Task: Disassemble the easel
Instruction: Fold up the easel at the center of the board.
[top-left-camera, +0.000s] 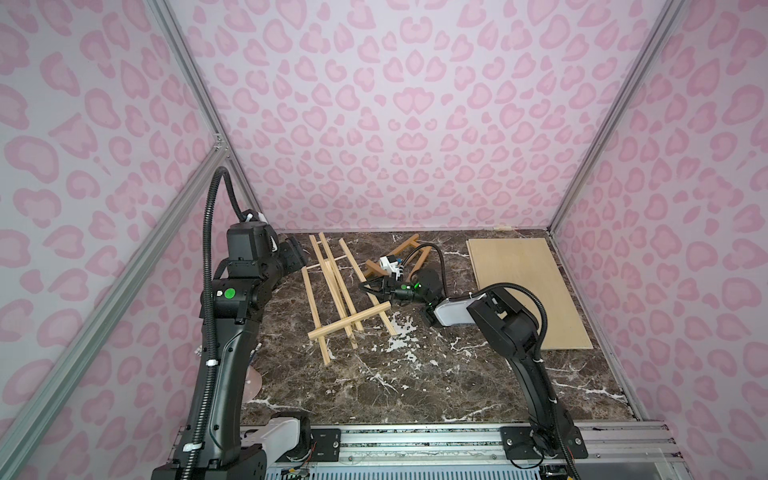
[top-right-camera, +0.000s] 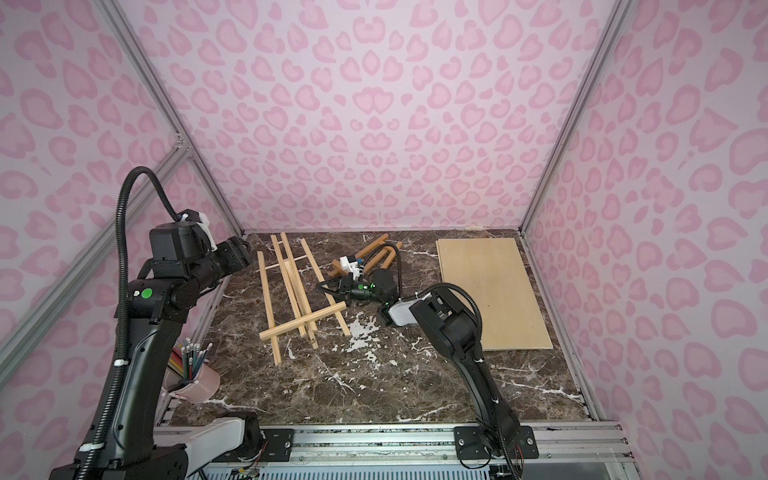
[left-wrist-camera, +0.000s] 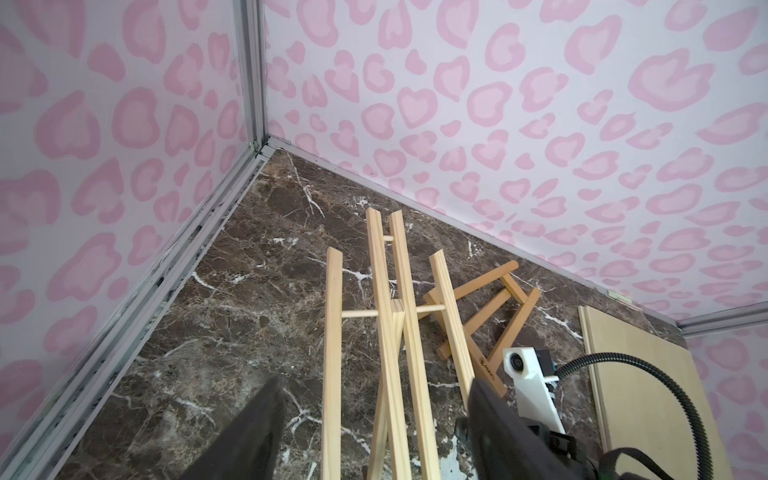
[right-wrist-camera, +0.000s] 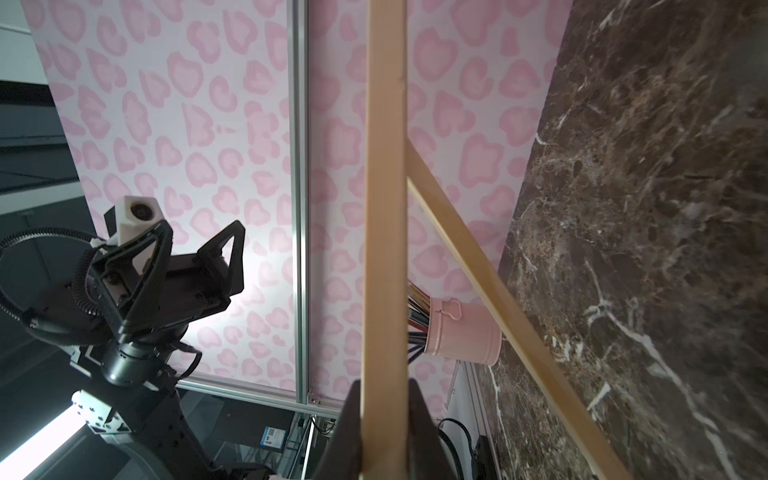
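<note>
Easel (top-left-camera: 332, 326) is held up near the bench's (top-left-camera: 415, 386) far-left corner. Right gripper (top-left-camera: 368, 286) pinches its leg nearest the board (top-left-camera: 528, 291). Left gripper (right-wrist-camera: 199, 228) hangs spread, empty, by the left edge. Open marble runs along the near edge.

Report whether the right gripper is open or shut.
Shut on the easel slat: in the right wrist view the right gripper has a finger pressed against each side of it.

dark marble table (top-left-camera: 415, 386); above it a pale easel (top-left-camera: 336, 282), on it a darker wooden frame (top-left-camera: 405, 246), a plywood board (top-left-camera: 528, 291), a pink pencil bucket (top-right-camera: 195, 384)
</note>
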